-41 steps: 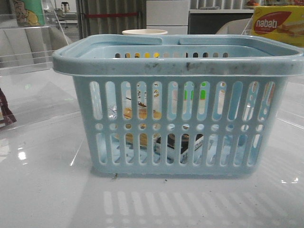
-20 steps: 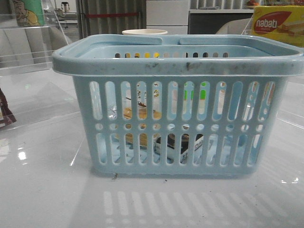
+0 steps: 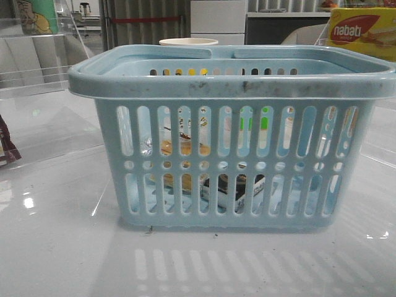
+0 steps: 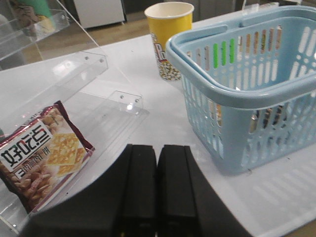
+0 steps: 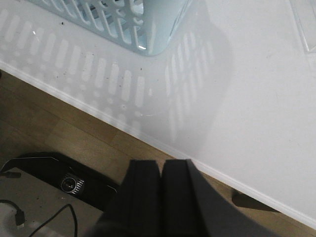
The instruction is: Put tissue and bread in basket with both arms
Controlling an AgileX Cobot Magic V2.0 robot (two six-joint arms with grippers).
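The light-blue basket (image 3: 232,80) stands in the middle of the table. Through its front slots I see golden-brown bread (image 3: 166,147) leaning inside at the left. A black-and-white tissue pack (image 3: 239,192) lies on the basket floor towards the middle. Neither gripper shows in the front view. In the left wrist view my left gripper (image 4: 158,150) is shut and empty, over the table to the left of the basket (image 4: 237,94). In the right wrist view my right gripper (image 5: 161,165) is shut and empty, beyond the table's front edge, away from the basket's corner (image 5: 148,29).
A dark maroon snack packet (image 4: 42,155) lies on a clear acrylic shelf (image 4: 89,74) left of the basket. A yellow paper cup (image 4: 169,44) stands behind the basket. A yellow "nabati" box (image 3: 362,31) sits at the back right. Floor and a cable (image 5: 49,217) show below the table edge.
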